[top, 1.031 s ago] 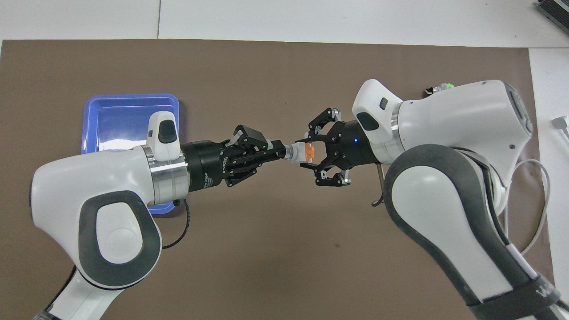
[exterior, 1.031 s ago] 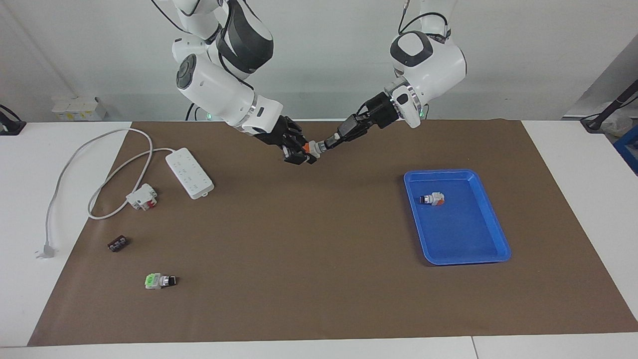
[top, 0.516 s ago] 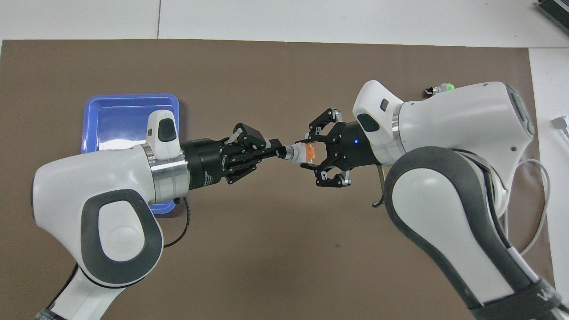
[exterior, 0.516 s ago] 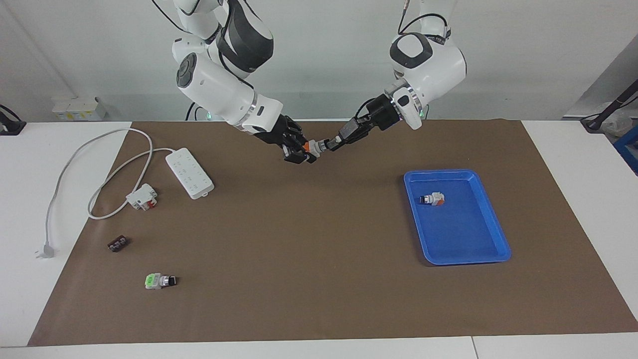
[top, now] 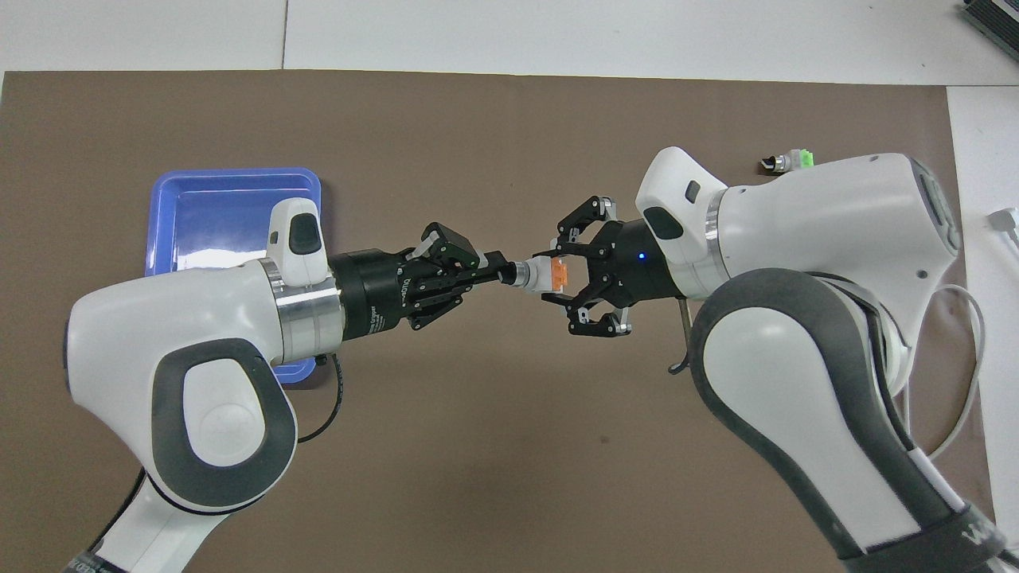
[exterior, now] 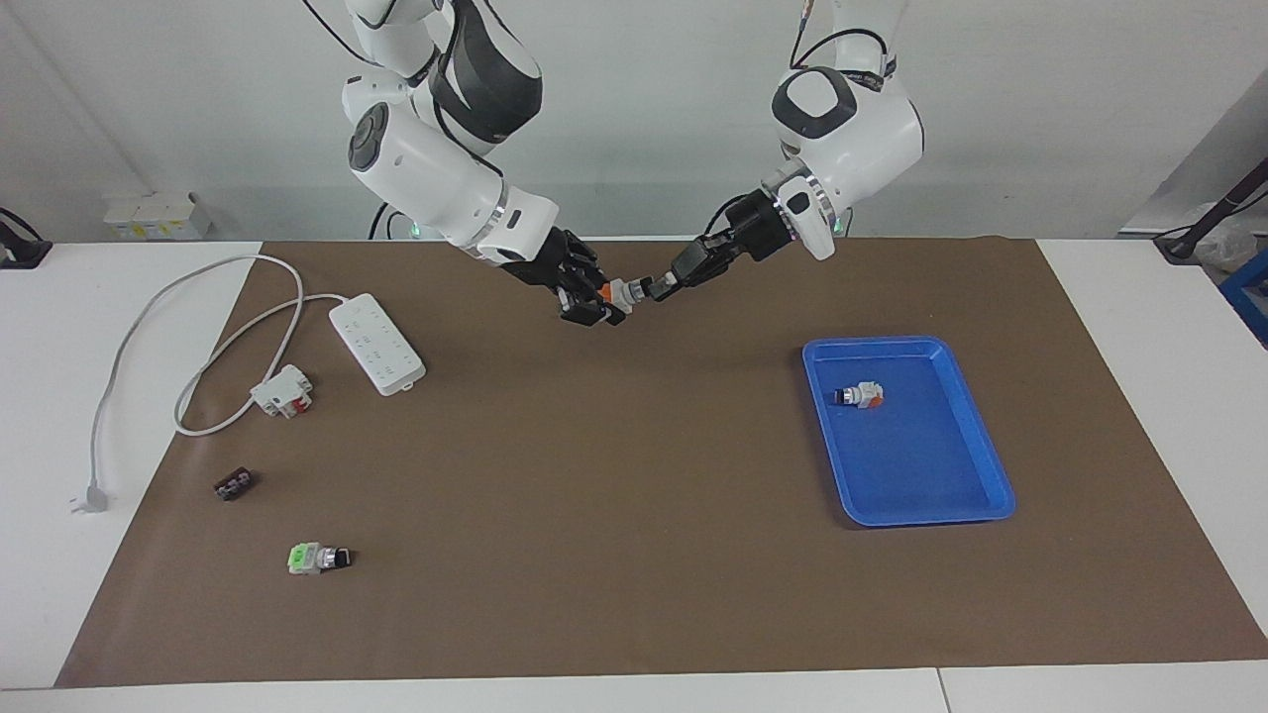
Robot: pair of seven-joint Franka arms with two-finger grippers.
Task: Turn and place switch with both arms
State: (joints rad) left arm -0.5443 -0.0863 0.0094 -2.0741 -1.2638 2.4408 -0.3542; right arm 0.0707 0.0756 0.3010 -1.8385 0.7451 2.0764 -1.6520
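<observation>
while both clamp it, switch [exterior: 622,291] knob hidden inside left claw [exterior: 658,287], orange end inside right claw [exterior: 597,300]

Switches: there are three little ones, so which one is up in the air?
The switch with the orange block, held between the left gripper and right gripper. The green-ended switch lies on the mat; another lies in the blue tray.

left claw [top: 500,274] clamps switch [top: 538,275] knob | right claw [top: 555,275] clamps body
</observation>
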